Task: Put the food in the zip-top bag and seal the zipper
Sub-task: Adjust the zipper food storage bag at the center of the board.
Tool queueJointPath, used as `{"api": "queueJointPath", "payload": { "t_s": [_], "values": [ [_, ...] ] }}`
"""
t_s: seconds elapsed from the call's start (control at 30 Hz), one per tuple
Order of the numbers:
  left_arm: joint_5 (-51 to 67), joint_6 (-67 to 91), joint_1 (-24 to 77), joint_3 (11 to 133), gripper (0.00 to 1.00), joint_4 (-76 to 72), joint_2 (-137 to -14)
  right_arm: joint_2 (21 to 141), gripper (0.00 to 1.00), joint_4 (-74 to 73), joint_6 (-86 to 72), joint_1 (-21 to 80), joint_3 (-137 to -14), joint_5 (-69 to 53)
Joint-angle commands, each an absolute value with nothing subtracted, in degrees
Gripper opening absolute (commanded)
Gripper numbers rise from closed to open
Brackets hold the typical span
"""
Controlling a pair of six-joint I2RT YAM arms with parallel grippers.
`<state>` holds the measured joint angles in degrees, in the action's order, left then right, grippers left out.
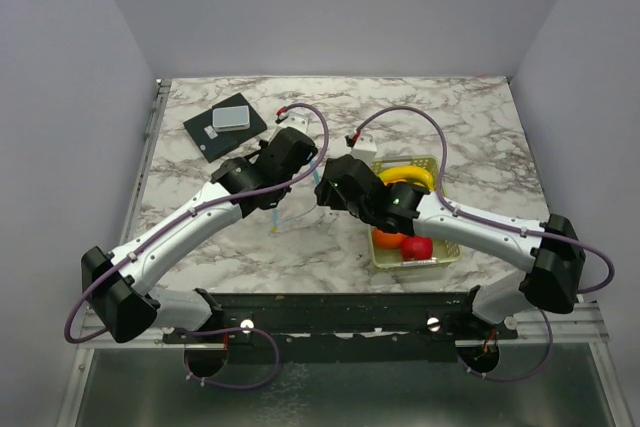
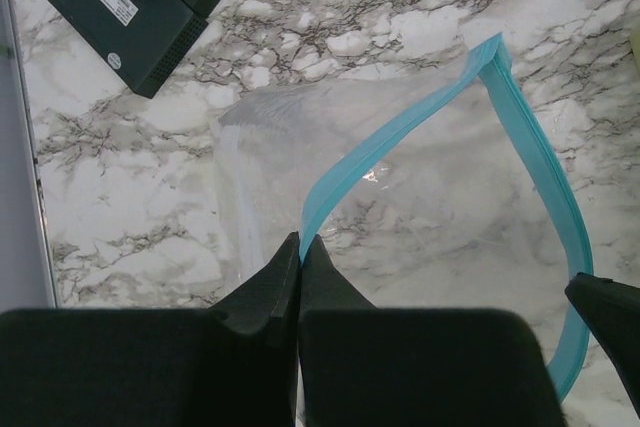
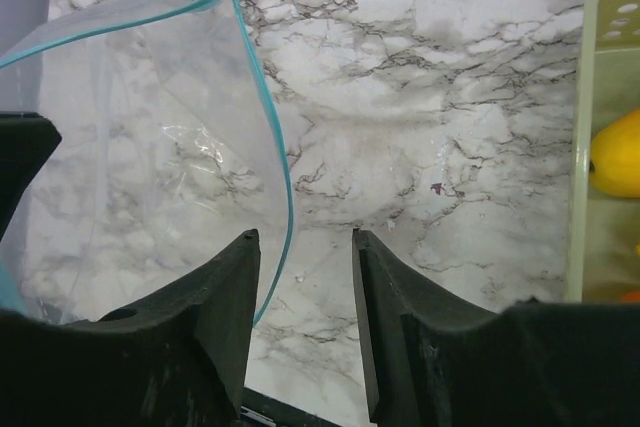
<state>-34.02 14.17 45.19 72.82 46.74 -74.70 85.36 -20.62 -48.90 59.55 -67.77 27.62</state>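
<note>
Top external: both arms meet over the middle of the marble table with the zip-top bag between them. The food lies in a green basket at four o'clock, and a black box sits at ten. Left wrist: the left gripper at six o'clock is pinched tight on the zipper, and the bag's mouth gapes toward three. Right wrist: the right gripper has its jaws apart. The blue edge runs through the gap unclamped, beside the finger on the nine o'clock side.
</note>
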Motion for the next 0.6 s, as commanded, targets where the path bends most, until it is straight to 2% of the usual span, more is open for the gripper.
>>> {"api": "queueJointPath", "payload": {
  "t_s": [0.0,0.23,0.57],
  "values": [
    [-36.83,15.06,45.78,72.33,0.00,44.56,-74.96,81.71,0.50,-25.30,-47.20,59.33,-69.43,31.04],
    [-35.12,15.08,46.38,71.92,0.00,41.71,-75.12,76.94,0.68,-31.30,-46.63,59.33,-68.72,36.82],
    [-33.10,15.22,47.05,67.68,0.00,36.84,-73.56,70.66,0.90,-42.71,-47.16,57.70,-66.49,45.19]
  ]
}}
